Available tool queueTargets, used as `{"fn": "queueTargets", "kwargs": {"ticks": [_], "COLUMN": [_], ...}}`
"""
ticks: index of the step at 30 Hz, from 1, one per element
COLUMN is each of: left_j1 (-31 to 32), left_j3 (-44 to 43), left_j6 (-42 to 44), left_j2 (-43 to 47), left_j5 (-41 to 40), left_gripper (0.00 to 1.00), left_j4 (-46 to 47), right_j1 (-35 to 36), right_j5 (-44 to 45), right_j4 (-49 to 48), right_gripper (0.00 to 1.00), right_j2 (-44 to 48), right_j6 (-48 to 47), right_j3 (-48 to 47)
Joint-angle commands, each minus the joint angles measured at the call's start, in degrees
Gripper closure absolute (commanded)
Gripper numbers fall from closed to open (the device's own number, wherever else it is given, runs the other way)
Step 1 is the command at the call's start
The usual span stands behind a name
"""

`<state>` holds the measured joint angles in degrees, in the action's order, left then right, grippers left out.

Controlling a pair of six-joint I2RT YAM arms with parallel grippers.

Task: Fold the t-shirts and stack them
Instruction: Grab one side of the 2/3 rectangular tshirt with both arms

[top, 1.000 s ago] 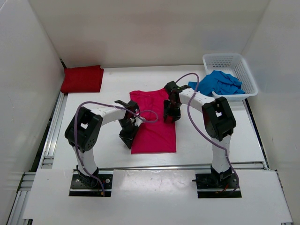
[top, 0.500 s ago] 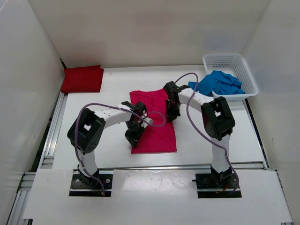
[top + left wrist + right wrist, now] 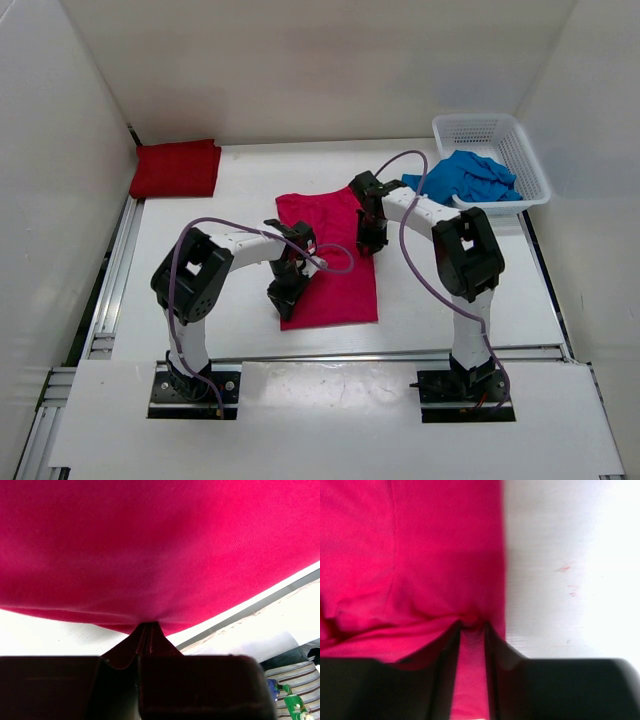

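The left jaws clamp the pink t-shirt [image 3: 340, 280], the right ones are parted at its edge; left near, right far.

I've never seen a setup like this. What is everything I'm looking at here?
dark red shirt: 1, dark red, folded, far left corner of the table
pink shirt: 1, bright pink, laid out mid-table
blue shirt: 1, bright blue, crumpled, spilling out of the basket
basket: 1, white mesh, far right corner
table: 1, white
cables: 2, purple, one looping along each arm
left arm, right arm: 2, black and white, bases at the near edge
left hand, right hand: 2, dark, the left pinching the pink shirt's edge, the right slightly open at its edge
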<state>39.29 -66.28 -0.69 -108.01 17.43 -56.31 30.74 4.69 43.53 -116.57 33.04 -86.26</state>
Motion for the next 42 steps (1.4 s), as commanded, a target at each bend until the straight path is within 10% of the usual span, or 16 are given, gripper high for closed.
{"fn": "queueTargets", "kwargs": {"ticks": [1,23,42], "left_j1": [0.8,0.8,0.8], "left_j3": [1.2,-0.1,9.6], "left_j6": [0.7,0.7,0.7], "left_j2": [-0.7,9.4,26.1], "left_j5": [-2.1,-9.3,-25.1], "left_gripper": [0.89,0.58,0.29], "left_j4": [2.1,-0.8,7.4], "right_j1": [-1.0,-1.0,3.4], "right_j5": [3.1,5.2,4.9], "right_j4": [0.5,4.9,0.7], "right_gripper": [0.65,0.00,0.00], "right_j2": [2.4,12.8,31.6], "right_j6": [0.0,1.1,5.5], "right_j3": [-0.6,3.5,28.6]}}
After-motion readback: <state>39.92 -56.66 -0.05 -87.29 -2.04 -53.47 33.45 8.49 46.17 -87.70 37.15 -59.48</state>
